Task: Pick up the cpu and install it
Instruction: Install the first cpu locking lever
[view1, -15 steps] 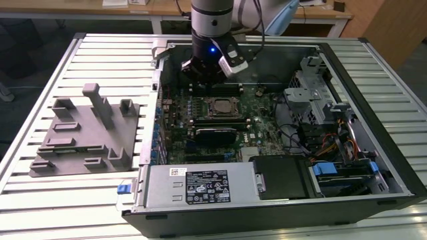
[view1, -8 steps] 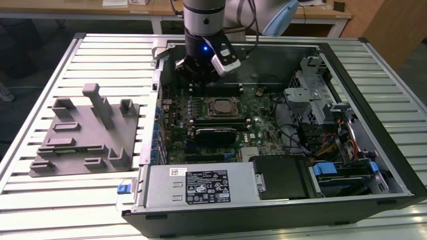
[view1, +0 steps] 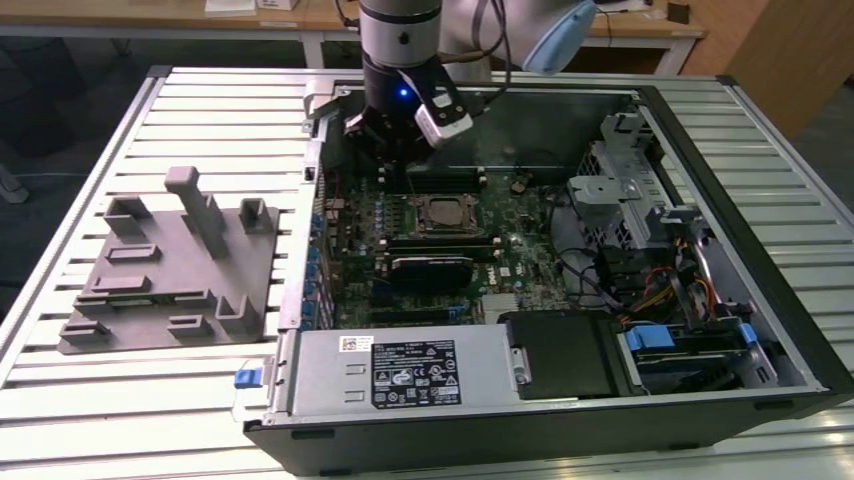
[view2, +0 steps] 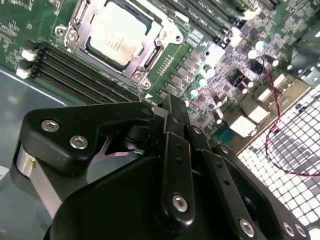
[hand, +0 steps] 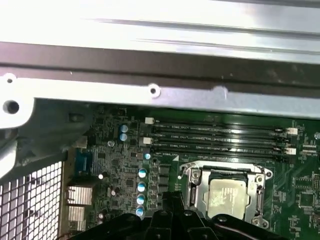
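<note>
Cpu (view2: 116, 34) seen seated in socket frame (view2: 145, 70) on motherboard (view1: 514, 235), mid-case. Gripper (view1: 387, 135) held above far end of board, over memory slots (view1: 441, 178). Nothing seen in grasp; fingers closed. Cpu lies nearward of gripper in exterior view, slightly toward exterior view's right.

A single robot arm (view1: 400, 40) reaches straight down from the top of the exterior view, its silver-grey wrist section vertical, with a small blue light lit on its dark lower collar and a white camera block fixed at its side. Below hangs the black gripper (view1: 378, 135), its jointed, bolted finger links (view2: 175, 165) folded close together in the second wrist view
</note>
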